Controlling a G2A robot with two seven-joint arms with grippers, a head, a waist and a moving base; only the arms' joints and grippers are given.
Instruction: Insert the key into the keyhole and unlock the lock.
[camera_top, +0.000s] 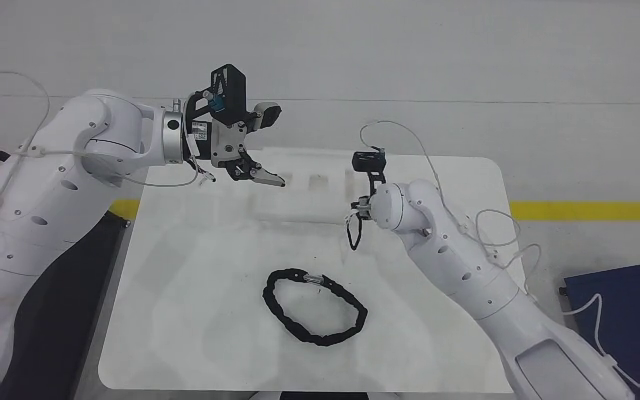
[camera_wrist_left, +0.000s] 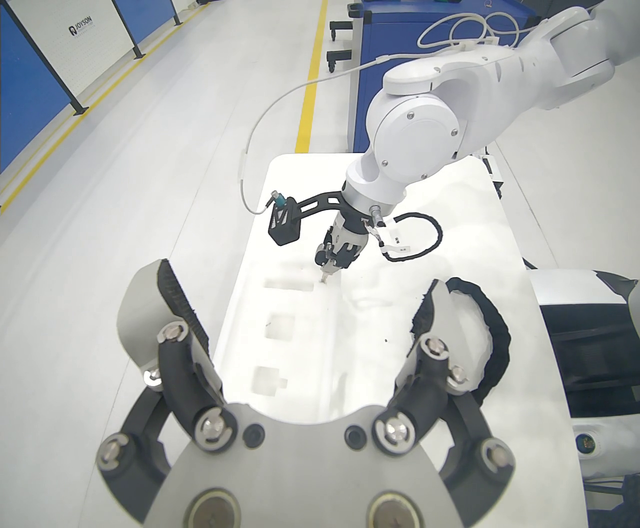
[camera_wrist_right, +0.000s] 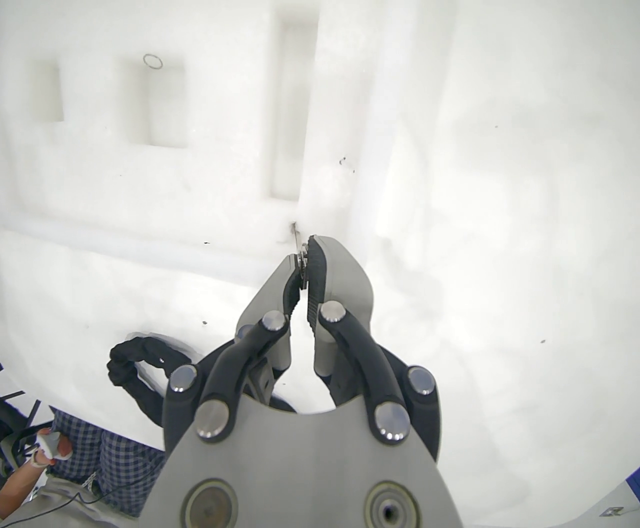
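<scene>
A small metal key is pinched at the tips of my right gripper, which is shut on it. The key's tip points down at the white foam tray, just past the end of a long narrow recess. From the left wrist view the same right gripper stands upright over the tray with the key below it. The black fabric-covered chain lock lies in a loop on the table, its metal lock body at the far side of the loop. My left gripper hangs open and empty above the tray's left end.
The foam tray lies across the table's far half with several shallow rectangular recesses. A thin wire ring lies in one recess. The chain lies past my left gripper's finger. A yellow floor line runs beyond the table.
</scene>
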